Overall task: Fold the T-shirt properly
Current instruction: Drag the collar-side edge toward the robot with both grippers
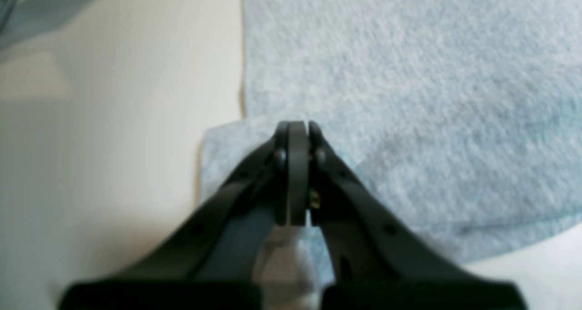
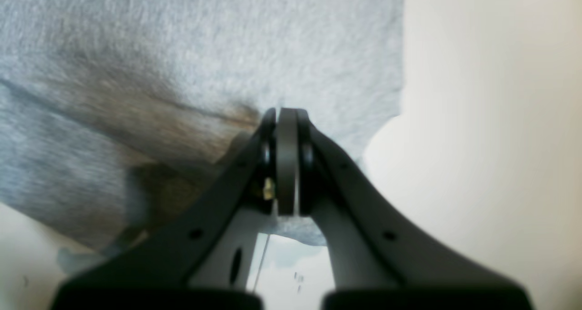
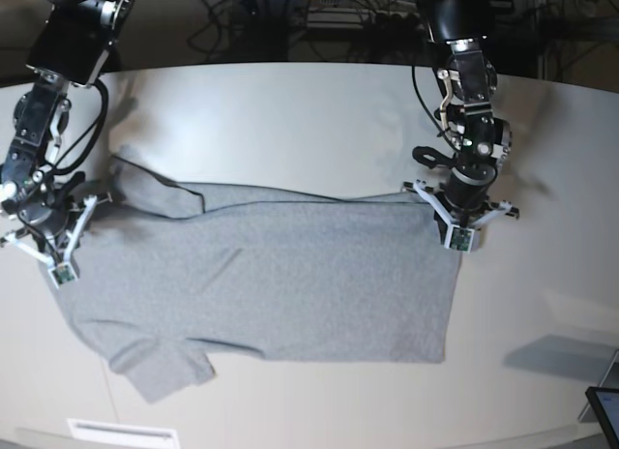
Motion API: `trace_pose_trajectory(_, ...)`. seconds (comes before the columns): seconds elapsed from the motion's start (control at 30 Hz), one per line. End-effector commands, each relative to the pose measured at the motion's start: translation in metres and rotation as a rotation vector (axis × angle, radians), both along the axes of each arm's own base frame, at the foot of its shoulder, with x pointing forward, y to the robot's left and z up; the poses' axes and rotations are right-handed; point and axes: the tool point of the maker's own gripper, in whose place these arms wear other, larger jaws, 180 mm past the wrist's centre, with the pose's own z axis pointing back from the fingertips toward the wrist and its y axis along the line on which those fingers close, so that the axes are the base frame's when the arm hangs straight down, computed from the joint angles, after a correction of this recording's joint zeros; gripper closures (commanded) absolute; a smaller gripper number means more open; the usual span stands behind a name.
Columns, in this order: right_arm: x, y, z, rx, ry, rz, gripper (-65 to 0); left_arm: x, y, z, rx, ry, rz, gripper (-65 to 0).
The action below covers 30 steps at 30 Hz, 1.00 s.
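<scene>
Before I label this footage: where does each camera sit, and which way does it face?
Left wrist: rides the left arm, looks past the left gripper, shut on the T-shirt edge.
Right wrist: rides the right arm, looks past the right gripper, shut on the same shirt's edge.
Base: high up, looking down at the table; both arms show.
Shared: all three views show the grey shirt on the pale table.

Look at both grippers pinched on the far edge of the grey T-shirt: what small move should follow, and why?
Probably lift both corners slightly higher together. The left gripper and right gripper look shut on the T-shirt at its far edge, and that edge is already held up off the table, so raising it further would continue the fold.
</scene>
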Motion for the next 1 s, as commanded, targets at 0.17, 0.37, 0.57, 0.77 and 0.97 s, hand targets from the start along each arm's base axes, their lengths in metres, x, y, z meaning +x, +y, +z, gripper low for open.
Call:
trace_pose_trajectory(0.17,0.002,0.003,-0.025,0.069,0.021,0.005,0.0,0.011,-0.002,0.002,-0.01,-0.045,-0.018,0.0)
trace_pose_trajectory(0.37,-0.016,0.0,-0.044,0.077,0.078,-0.004,0.0,-0.004,0.001,-0.022,-0.015,0.021,-0.018,0.0)
trace_pose_trajectory(0.57,-0.036,-0.008,-0.056,0.058,0.125,-0.009,0.0,-0.027,0.008,-0.039,0.034,0.086,-0.056,0.0)
trace_pose_trajectory(0.77,-0.055,-0.01,-0.062,0.038,0.151,-0.004,0.0,-0.05,0.015,-0.053,0.058,0.14,-0.069,0.0)
trace_pose_trajectory(0.97,-0.073,-0.011,-0.062,0.01,0.165,0.006,0.0,-0.072,0.019,-0.049,0.094,0.152,-0.09,0.0)
